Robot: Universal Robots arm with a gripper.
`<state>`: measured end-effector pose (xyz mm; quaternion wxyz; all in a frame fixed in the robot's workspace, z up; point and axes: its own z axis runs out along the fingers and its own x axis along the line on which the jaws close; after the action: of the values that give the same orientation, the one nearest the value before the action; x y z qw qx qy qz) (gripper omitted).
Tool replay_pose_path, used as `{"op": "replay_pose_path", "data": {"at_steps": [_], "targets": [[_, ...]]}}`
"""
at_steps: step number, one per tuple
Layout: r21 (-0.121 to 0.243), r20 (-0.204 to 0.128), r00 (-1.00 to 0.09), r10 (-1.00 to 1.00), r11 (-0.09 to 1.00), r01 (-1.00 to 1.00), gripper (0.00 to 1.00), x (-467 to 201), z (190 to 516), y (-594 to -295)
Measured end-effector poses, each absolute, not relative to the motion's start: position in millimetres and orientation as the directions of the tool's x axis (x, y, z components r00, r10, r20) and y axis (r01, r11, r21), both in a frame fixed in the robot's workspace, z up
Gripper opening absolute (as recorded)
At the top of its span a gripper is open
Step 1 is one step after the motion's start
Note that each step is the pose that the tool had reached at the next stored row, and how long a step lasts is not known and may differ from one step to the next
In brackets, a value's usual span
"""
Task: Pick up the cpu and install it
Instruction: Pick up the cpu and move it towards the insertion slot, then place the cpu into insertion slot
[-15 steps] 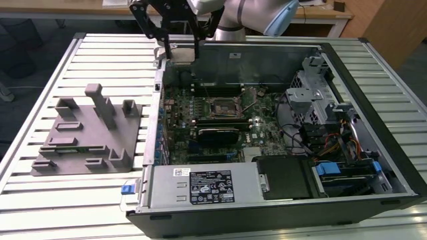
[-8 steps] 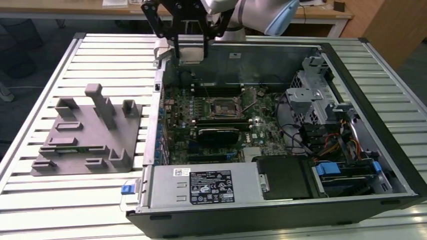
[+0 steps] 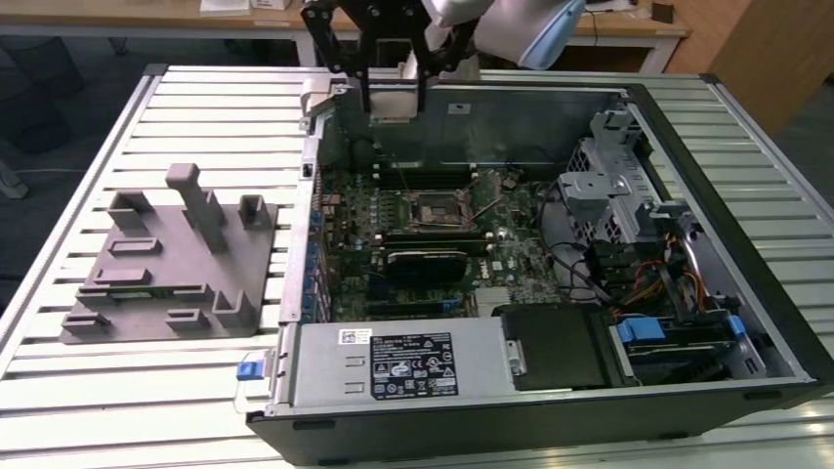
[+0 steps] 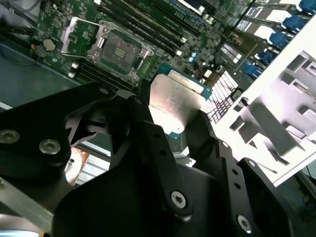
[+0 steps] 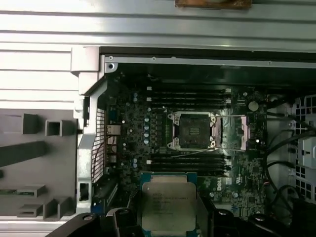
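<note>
Where the gripper hangs: the gripper [image 3: 395, 109] is raised over the far wall of the open computer case [image 3: 769, 327] in the exterior view, well above the board.
Gripper state: its two black fingers [image 4: 148, 133] are drawn in against opposite edges of the cpu, open only as wide as the chip itself.
Cpu: the cpu [image 5: 168, 200] is clamped between the fingers and clear of every surface. Both wrist views show its silvery-white top and thin teal rim, and it is tilted in the second wrist view [image 4: 175, 101].
Socket: the socket [image 5: 193, 131] sits in the middle of the motherboard [image 3: 515, 269] with its dark centre exposed and its retention plate [image 5: 237, 133] swung out to one side. The cpu is well apart from it, high above.
Memory slots: long dark slots [image 5: 190, 98] run along two sides of the socket.
Fixture block: a grey fixture block [image 3: 163, 259] rests on the table beside the case, on the exterior view's left.
Table: a slatted metal table [image 3: 131, 391] carries both the case and the block.
Power supply: a grey power supply [image 3: 391, 362] fills the near corner of the case in the exterior view.
</note>
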<state>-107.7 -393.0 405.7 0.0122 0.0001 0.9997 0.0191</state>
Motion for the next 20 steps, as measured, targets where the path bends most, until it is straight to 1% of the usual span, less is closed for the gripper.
{"op": "replay_pose_path", "data": {"at_steps": [13, 20], "targets": [[0.04, -0.024, -1.0, 0.001, 0.999, 0.0, 0.53, -51.4, 405.5, -391.1], [0.04, -0.024, -1.0, 0.001, 0.999, 0.0, 0.53, -37.0, 405.1, -390.8]]}}
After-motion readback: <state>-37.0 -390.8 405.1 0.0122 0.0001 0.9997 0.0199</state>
